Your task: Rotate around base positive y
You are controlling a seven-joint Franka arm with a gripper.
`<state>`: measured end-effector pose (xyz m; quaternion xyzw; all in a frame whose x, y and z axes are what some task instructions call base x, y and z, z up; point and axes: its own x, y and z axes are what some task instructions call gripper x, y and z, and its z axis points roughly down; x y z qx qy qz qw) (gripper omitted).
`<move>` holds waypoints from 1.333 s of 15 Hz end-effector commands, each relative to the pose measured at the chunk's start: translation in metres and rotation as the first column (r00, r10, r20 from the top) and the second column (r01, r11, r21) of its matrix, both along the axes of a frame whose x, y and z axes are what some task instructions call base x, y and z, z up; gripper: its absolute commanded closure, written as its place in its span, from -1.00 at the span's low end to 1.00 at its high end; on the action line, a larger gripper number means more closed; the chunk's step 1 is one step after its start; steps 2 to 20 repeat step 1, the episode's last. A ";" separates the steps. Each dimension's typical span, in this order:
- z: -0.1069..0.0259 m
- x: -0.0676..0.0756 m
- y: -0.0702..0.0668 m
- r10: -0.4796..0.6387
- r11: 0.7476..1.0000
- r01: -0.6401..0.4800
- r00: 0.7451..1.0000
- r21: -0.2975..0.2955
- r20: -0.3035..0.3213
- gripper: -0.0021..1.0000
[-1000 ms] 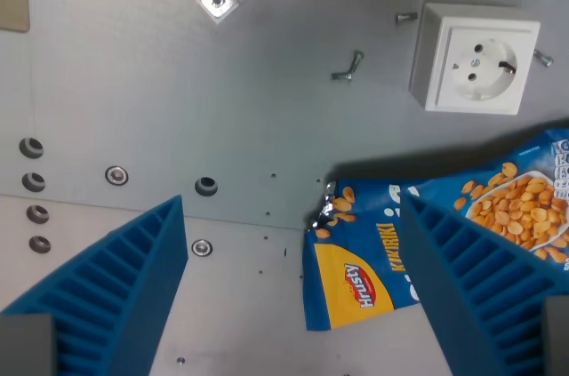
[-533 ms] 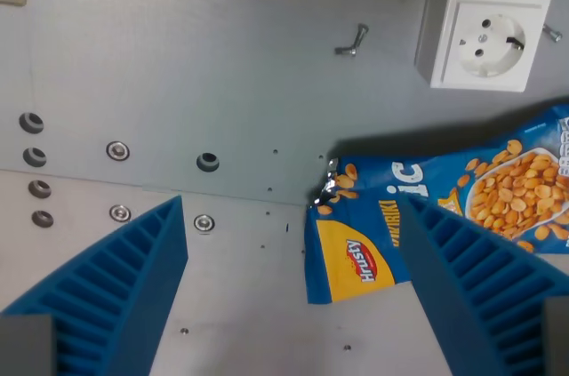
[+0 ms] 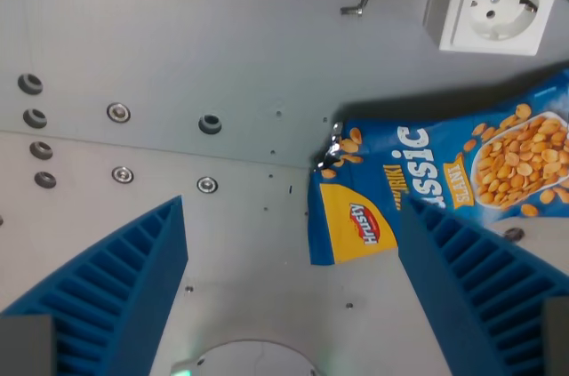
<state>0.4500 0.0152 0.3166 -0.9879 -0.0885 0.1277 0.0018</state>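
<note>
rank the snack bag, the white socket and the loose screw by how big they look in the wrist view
1. snack bag, largest, though partly cut off at the wrist view's right edge
2. white socket
3. loose screw, smallest by far

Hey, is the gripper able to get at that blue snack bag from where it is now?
Probably yes: the open gripper hangs above the snack bag, its right finger already overlapping it, nothing between.

We've got bare metal plate (image 3: 178, 29) and the snack bag's left end between our spread fingers (image 3: 116, 292). The snack bag (image 3: 418, 189) crowds the right finger, and the socket (image 3: 493, 3) sits beyond it.
</note>
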 end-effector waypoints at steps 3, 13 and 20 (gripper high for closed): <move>0.007 0.009 0.001 0.003 1.000 0.000 0.966 0.010 -0.259 -1.00; 0.007 0.009 0.001 0.003 1.000 0.000 0.966 0.010 -0.259 -1.00; 0.007 0.009 0.001 0.003 1.000 0.000 0.966 0.010 -0.259 -1.00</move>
